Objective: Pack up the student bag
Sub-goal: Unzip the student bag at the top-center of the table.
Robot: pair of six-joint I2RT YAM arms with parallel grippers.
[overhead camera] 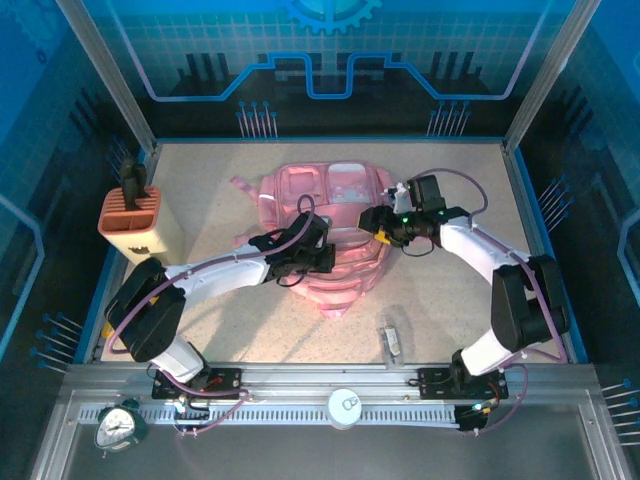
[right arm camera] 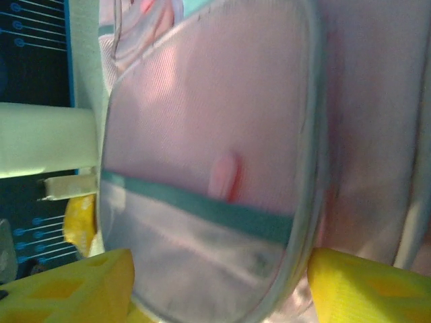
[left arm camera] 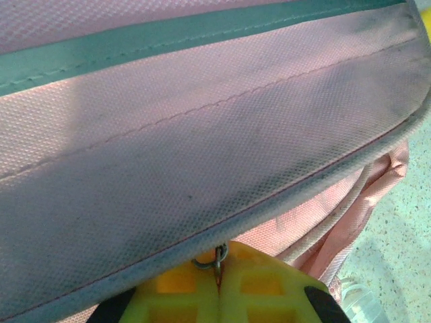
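Bag (overhead camera: 330,190) lies flat at centre of table (overhead camera: 200,320) in the top view, both arms reaching in over it from the lower corners. Left gripper (overhead camera: 300,268) sits near the bag's middle. In its wrist view the yellow fingers (left arm camera: 182,296) are pressed together at bottom centre, pinching a small metal ring (left arm camera: 214,258) that hangs just under a piped fabric edge. I take the ring for a zip pull, held so the opening can be drawn or kept taut; the zip itself I cannot make out. Right gripper (overhead camera: 382,228) is at the bag's right side, centre-right of the frame. In its wrist view the fingers (right arm camera: 87,286) stand spread at the bottom corners, with a rounded pocket (right arm camera: 202,134) and its teal band (right arm camera: 202,205) between them. They grip nothing, and whether they touch the fabric I cannot tell. I read this as the right side free to take a new hold while the left anchors the bag. Pen holder (overhead camera: 130,222) stands upright at left, well apart from the bag. A small clear item (overhead camera: 390,342) lies at lower right, unidentified. Packing looks barely begun: nothing visibly inside.
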